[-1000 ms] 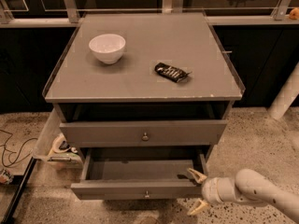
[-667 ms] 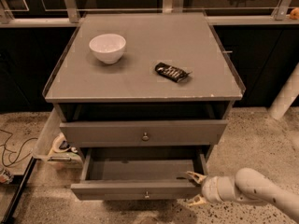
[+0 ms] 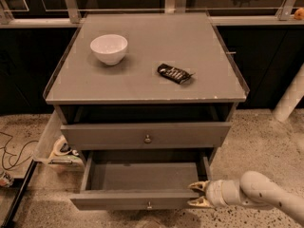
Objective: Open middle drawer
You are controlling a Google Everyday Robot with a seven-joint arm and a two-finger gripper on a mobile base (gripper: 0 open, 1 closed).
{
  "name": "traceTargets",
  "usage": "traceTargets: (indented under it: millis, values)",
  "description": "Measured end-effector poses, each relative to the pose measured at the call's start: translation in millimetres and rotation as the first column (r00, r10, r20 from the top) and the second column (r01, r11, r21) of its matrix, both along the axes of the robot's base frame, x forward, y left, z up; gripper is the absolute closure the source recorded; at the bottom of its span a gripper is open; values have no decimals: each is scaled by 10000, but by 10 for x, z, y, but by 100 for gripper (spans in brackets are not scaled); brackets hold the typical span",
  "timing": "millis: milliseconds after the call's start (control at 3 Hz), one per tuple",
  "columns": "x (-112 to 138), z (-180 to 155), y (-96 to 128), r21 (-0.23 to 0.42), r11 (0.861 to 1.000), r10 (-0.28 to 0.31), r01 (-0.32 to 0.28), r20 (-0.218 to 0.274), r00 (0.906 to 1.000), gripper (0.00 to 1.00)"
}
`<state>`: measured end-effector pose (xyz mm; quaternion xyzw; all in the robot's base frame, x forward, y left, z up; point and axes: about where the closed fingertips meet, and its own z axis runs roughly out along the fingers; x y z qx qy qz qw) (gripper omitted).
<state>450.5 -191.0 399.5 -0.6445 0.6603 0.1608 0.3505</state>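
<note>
Camera view: middle drawer (image 3: 142, 175) stands pulled out under the cabinet's (image 3: 142, 87) larger front. Gripper (image 3: 195, 194) sits at its front's right end, fingers parted, one behind the panel, one before it. Bowl (image 3: 109, 48) and wrapper (image 3: 174, 73) lie on top.

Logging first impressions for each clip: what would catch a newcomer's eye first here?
The middle drawer, standing pulled out low on the grey cabinet with its interior bare, and the gripper at its right front corner, fingers apart. On top of the cabinet sit a white bowl and a dark packet.
</note>
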Motion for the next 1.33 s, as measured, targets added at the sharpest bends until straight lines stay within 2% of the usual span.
traceTargets:
  millis: [333,1000,1333]
  values:
    - [-133,-14,-15,24,9999,114,-114,-27,9999,100]
    - [-238,-7,-30,26,10000,71,-71,-35,10000,100]
    - [-338,-8,-38,50,10000,-12,12,-31,10000,81]
